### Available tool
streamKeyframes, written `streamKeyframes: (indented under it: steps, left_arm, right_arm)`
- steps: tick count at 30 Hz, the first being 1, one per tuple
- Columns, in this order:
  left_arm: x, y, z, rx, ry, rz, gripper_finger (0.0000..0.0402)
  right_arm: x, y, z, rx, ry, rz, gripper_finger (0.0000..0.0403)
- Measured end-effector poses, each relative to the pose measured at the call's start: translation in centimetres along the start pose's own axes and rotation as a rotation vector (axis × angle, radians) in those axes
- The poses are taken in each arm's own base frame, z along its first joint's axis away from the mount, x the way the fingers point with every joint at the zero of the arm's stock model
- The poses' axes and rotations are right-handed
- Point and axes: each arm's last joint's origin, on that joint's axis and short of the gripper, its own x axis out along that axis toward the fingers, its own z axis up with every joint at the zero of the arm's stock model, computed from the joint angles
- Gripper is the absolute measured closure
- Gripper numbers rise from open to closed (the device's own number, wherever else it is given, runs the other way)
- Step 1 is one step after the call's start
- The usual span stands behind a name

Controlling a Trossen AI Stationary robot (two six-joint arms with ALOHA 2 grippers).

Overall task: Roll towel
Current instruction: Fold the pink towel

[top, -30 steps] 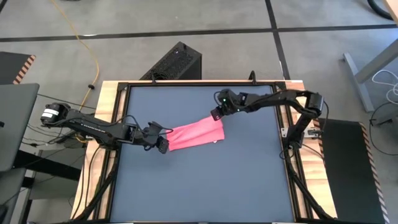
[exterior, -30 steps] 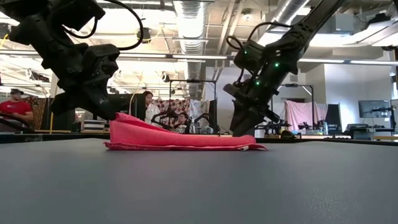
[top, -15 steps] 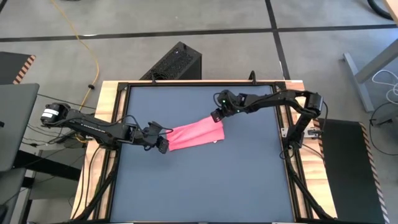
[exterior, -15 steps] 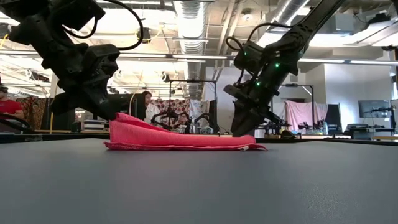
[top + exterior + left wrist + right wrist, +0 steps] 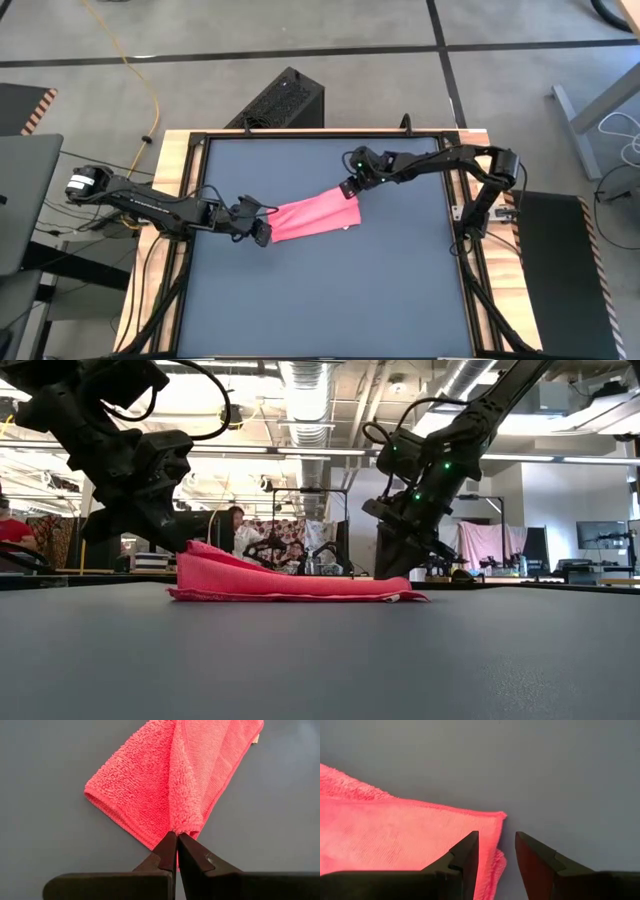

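- Pink towel (image 5: 312, 217), folded into a long band, lying flat on the dark grey tabletop (image 5: 330, 290) between the two pincers, one end lifted slightly into a peak at the left pincer.
- Terry side showing in the left wrist view (image 5: 165, 785), smoother weave in the right wrist view (image 5: 395, 845).
- Left pincer (image 5: 262, 232) pressed together on a pinched corner of the towel, fingers (image 5: 192, 857) meeting on the cloth's tip, low over the tabletop.
- Right pincer (image 5: 347, 188) spread, tips straddling the towel's opposite edge near its corner, one finger (image 5: 466, 855) over the cloth, the other over bare tabletop just beside it; nothing gripped.
- In the low view, right pincer (image 5: 392, 565) hanging just behind the towel's flat end (image 5: 300, 585), left pincer (image 5: 170, 530) at the raised end.
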Motion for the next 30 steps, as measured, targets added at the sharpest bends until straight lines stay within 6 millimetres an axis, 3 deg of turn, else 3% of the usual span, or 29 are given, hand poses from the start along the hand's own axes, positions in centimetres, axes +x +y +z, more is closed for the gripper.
streamKeyframes:
  steps: [30]
  left_arm:
    - [0.0,0.0,0.0,-0.002,0.002,-0.003,0.0402]
  right_arm:
    - [0.0,1.1,-0.7,0.016,0.007,0.014,0.0257]
